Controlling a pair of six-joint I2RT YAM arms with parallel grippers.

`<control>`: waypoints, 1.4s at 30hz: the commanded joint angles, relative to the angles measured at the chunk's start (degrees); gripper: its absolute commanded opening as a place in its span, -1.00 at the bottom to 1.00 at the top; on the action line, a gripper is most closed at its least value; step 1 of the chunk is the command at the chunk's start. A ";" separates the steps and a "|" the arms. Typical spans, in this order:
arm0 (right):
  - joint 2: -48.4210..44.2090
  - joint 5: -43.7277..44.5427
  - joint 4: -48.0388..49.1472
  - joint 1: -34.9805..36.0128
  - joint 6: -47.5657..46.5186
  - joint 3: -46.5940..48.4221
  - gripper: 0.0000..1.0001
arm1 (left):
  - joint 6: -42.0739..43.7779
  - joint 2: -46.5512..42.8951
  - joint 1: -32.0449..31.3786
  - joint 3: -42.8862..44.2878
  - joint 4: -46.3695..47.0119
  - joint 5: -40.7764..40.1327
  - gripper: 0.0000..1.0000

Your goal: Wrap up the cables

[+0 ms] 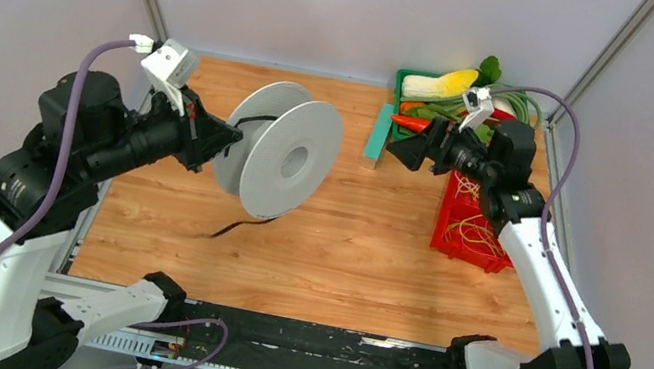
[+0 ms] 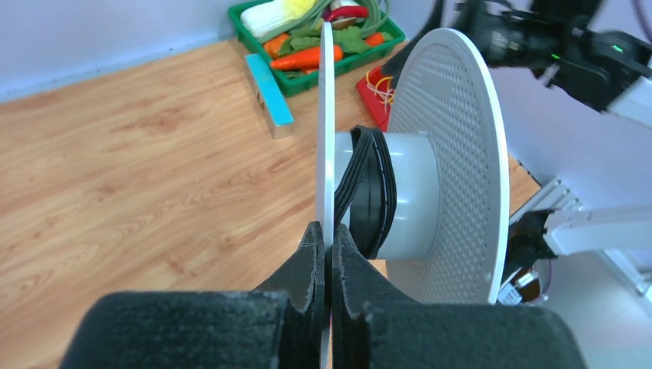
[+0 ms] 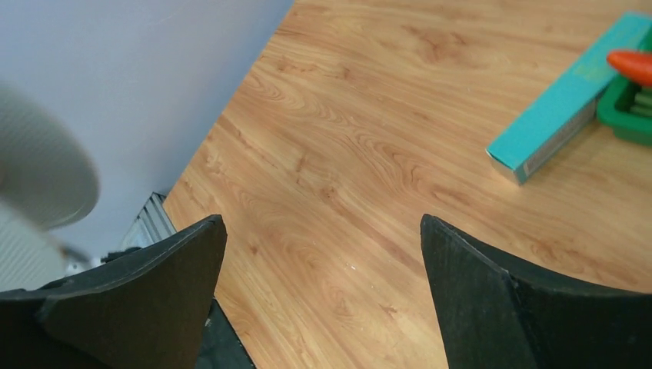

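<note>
A white spool [image 1: 280,149] with two round flanges is held up above the table. My left gripper [image 1: 228,138] is shut on the rim of its near flange [image 2: 326,131]. The thin black cable [image 2: 370,188] is wound in several turns round the white hub. Its loose end [image 1: 240,225] hangs in the air below the spool. My right gripper [image 1: 402,150] is open and empty, held in the air to the right of the spool. Its fingers [image 3: 165,296] frame bare wood, and a blurred edge of the spool [image 3: 42,173] shows at the left.
A teal box [image 1: 378,136] lies right of the spool. A green tray [image 1: 406,82] with toy vegetables and a green coiled hose stands at the back right. A red basket [image 1: 470,240] with rubber bands is under the right arm. Grey walls close in the table.
</note>
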 commanded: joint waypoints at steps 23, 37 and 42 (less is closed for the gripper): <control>-16.05 -2.37 10.54 14.16 -54.15 -14.88 1.00 | -16.34 5.49 2.84 7.01 16.63 4.73 -1.00; -12.18 -3.18 17.13 29.63 -44.58 -19.10 1.00 | -22.23 3.55 2.76 3.76 25.95 11.60 -1.00; -8.40 2.97 22.68 30.51 -36.50 -17.26 0.94 | -22.76 3.29 2.76 3.32 26.04 8.44 -1.00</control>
